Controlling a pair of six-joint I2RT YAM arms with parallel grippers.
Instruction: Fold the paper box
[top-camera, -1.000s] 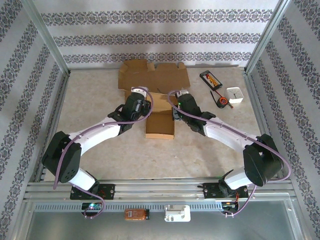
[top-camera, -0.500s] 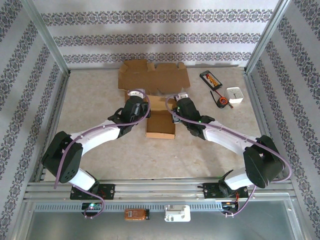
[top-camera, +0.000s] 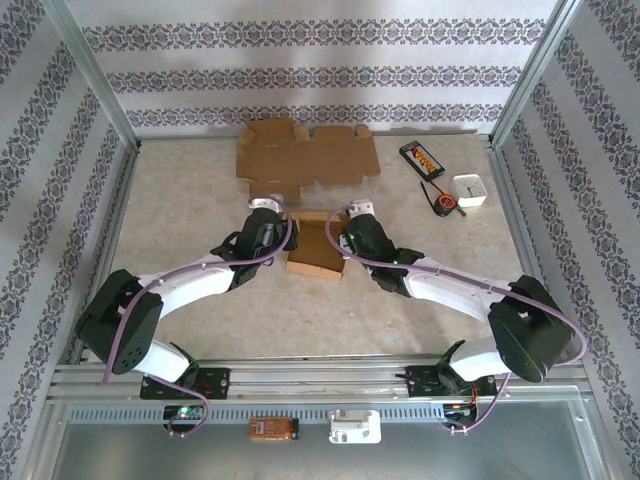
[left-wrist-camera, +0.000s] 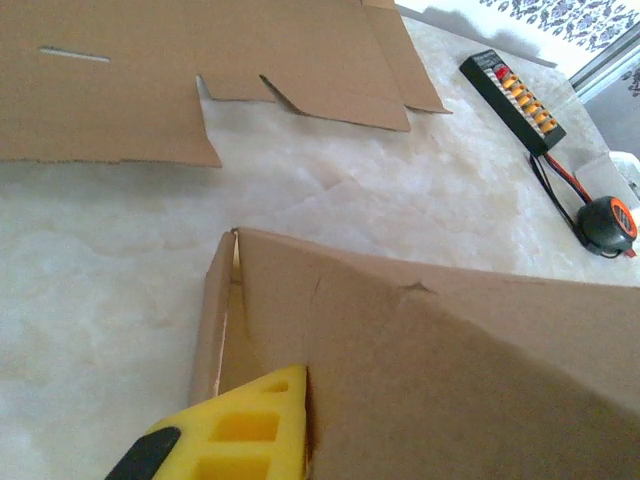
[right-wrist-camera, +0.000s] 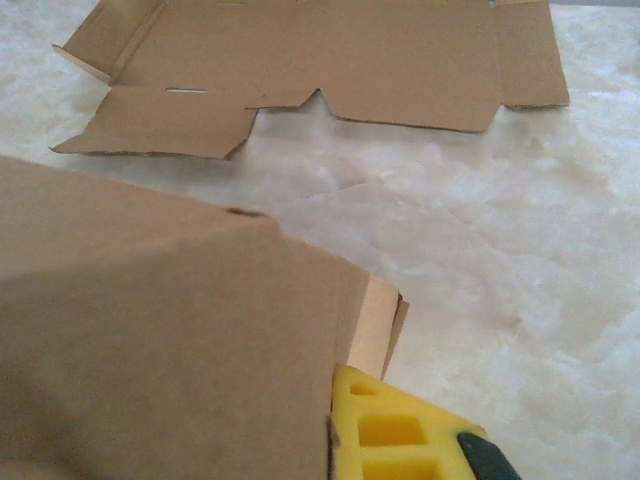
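Observation:
The paper box (top-camera: 318, 250) is a brown cardboard box, partly folded, standing at the table's middle between my two arms. My left gripper (top-camera: 283, 224) is shut on its left wall, and one yellow finger (left-wrist-camera: 240, 425) lies flat against that wall (left-wrist-camera: 420, 370); the other finger is hidden behind the cardboard. My right gripper (top-camera: 343, 230) is shut on the right wall (right-wrist-camera: 170, 340) in the same way, with one yellow finger (right-wrist-camera: 400, 435) showing beside a tucked side flap (right-wrist-camera: 375, 325).
A flat unfolded cardboard sheet (top-camera: 305, 152) lies against the back wall. At the back right lie a black charger (top-camera: 422, 158), a round black-and-orange item (top-camera: 445, 206) and a small white box (top-camera: 470, 190). Bare marble table lies left and near.
Both grippers have drawn the box's far part toward the near edge, away from the flat sheet. From above the box now looks shorter, its far part raised.

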